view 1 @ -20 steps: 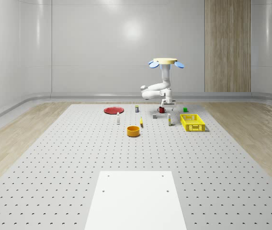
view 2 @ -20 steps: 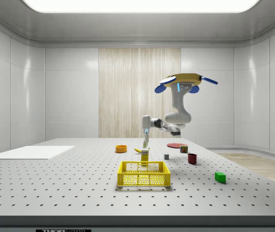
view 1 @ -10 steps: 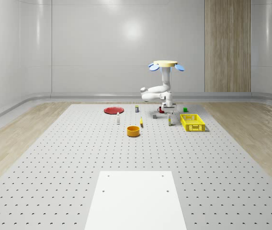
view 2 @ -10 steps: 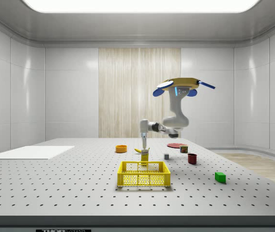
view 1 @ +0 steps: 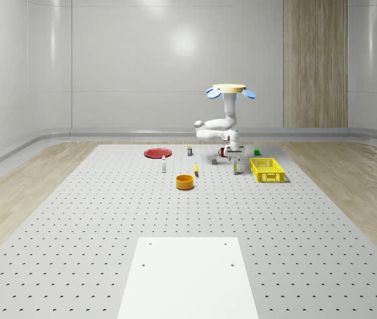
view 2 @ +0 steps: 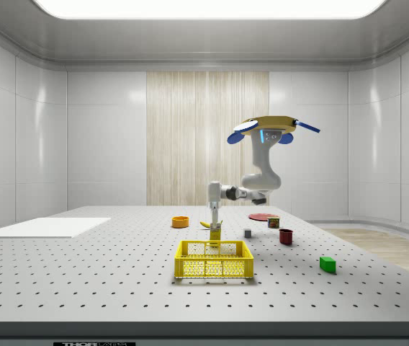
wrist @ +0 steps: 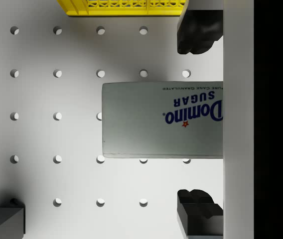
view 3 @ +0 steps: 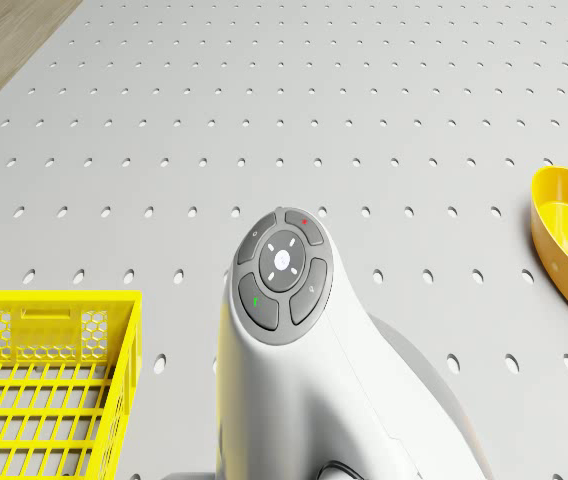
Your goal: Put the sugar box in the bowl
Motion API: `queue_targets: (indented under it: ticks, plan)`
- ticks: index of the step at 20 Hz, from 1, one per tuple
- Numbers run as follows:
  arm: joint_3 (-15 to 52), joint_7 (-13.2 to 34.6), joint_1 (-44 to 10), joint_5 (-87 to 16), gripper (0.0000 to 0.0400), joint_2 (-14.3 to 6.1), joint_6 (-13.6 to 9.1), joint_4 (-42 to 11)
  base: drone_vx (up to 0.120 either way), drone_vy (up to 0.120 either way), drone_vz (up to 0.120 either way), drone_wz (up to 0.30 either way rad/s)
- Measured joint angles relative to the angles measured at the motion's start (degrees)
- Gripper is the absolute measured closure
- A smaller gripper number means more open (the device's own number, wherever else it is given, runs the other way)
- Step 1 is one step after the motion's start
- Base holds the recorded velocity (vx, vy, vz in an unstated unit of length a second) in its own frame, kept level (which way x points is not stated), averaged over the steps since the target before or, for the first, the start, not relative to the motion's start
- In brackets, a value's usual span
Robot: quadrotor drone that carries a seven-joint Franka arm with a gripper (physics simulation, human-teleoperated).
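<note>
Standing upright on the perforated grey table, the white Domino sugar box sits just left of the yellow mesh crate in whole-scene view, w/ gripper right above it, jaws open, one black finger per side, not touching. Orange round bowl lies nearer & left, apart. Drone hovers above the far side of the table.

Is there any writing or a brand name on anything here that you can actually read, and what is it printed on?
"Domino" – on the top of the sugar box, seen upside down in the wrist view.
"SUGAR" – on the same box, next to the brand name.
"PURE CANE GRANULATED" – a small line by the box's edge, only just readable.
A strip of lettering at the side view's lower edge is too small to read.
</note>
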Motion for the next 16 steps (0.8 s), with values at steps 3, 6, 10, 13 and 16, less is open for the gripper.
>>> queue_targets:
  ticks: [3, 6, 10, 13, 16]
  plan:
    - [-0.99, -0.05, 0.36, -0.73, 0.0, -0.72, 0.87, -0.2, 0.0, 0.0, 0.0, 0.0]
    - [-1.7, -0.06, 0.49, -1.26, 0.0, -1.27, 1.56, -0.23, 0.0, 0.0, 0.0, 0.0]
    - [-2.3, -0.02, 0.48, -1.7, 0.0102, -1.82, 2.27, -0.18, 0.0, 0.0, 0.0, 0.0]
    - [-2.47, 0.05, 0.41, -1.78, 0.0206, -2.14, 2.63, -0.14, 0.0, 0.0, 0.0, 0.0]
    - [-2.52, 0.4, 0.32, -1.91, 0.0232, -2.4, 2.81, -0.13, 0.0, 0.0, 0.0, 0.0]
